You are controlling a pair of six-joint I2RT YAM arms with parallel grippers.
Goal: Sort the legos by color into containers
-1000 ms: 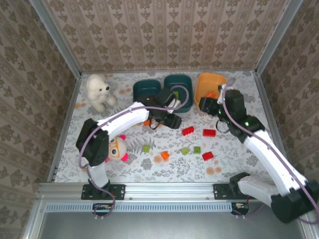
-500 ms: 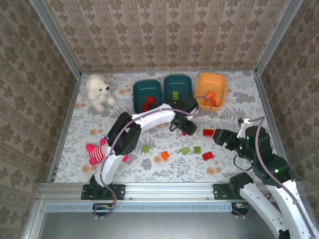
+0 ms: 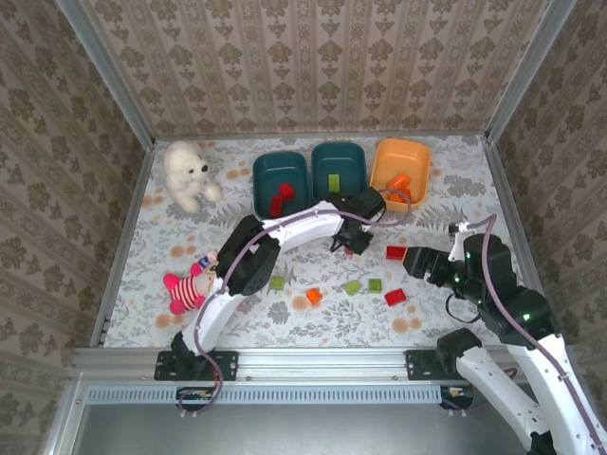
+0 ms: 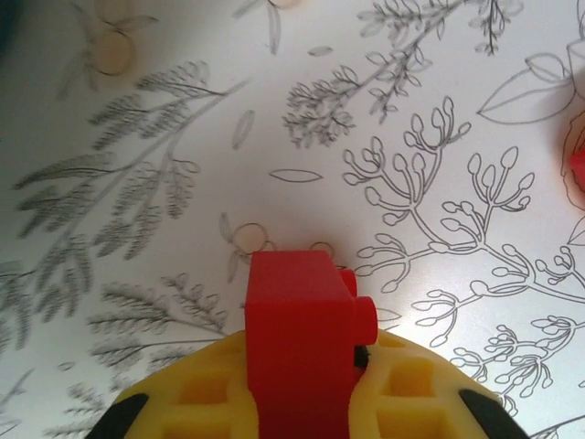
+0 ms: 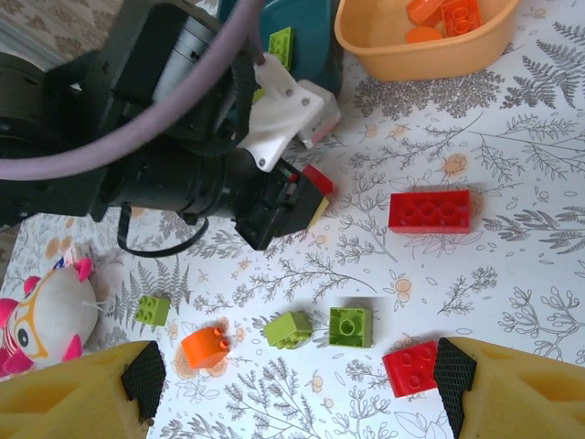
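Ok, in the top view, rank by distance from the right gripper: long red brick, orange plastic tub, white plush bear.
1. Long red plastic brick, just left of the right gripper.
2. Orange plastic tub, at the back.
3. White plush bear, far back left.

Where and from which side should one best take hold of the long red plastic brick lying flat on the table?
Come from straight above and pinch the two long side walls of the long red plastic brick, near its middle. It lies flat, studs down, with free space around, so its narrow width probably suits the open right gripper.
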